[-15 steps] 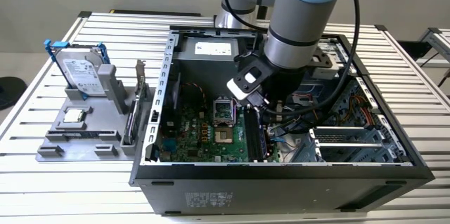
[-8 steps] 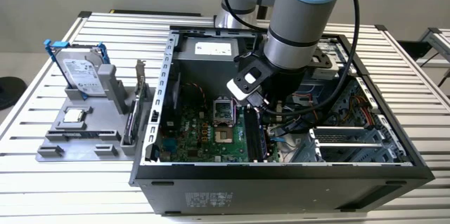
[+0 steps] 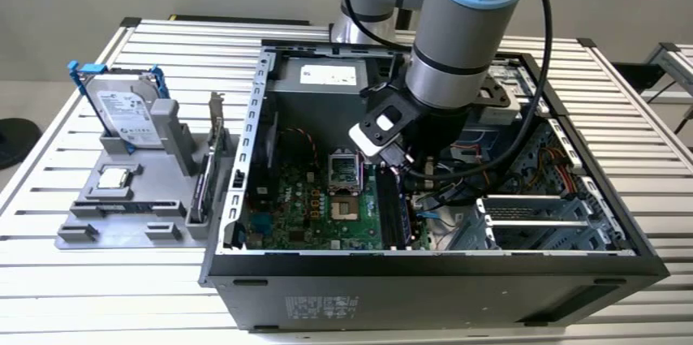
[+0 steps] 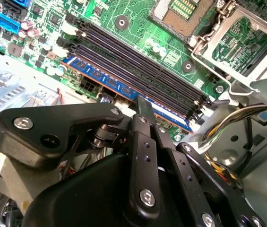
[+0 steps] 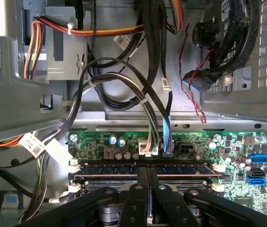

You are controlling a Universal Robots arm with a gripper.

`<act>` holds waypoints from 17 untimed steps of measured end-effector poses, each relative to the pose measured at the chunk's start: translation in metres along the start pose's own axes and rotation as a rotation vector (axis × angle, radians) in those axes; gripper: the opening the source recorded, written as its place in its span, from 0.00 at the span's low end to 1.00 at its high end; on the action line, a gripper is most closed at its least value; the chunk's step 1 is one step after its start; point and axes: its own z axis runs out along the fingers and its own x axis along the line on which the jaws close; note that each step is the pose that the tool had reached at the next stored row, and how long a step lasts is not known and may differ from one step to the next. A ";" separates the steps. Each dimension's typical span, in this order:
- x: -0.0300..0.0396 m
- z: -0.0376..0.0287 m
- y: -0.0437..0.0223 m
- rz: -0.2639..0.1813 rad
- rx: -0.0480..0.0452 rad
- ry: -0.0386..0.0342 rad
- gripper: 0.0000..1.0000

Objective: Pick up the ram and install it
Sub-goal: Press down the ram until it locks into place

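We have our shut fingertips at the top edge of the ram [image 5: 142,170], seated in the outermost slot beside the empty black slots [image 4: 138,66]. Cables [image 5: 138,94] crowd close behind; the case wall [image 3: 243,158] stands well apart.

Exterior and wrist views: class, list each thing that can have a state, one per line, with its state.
ram: lying in a motherboard slot, gripper above it.
gripper: fingers shut, tips at the ram's edge.
CPU socket: open, empty.
computer case: side panel off.
hard drive: upright in the holder.
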 end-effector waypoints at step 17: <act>0.0002 0.0052 0.0000 0.000 0.0000 0.0000 0.00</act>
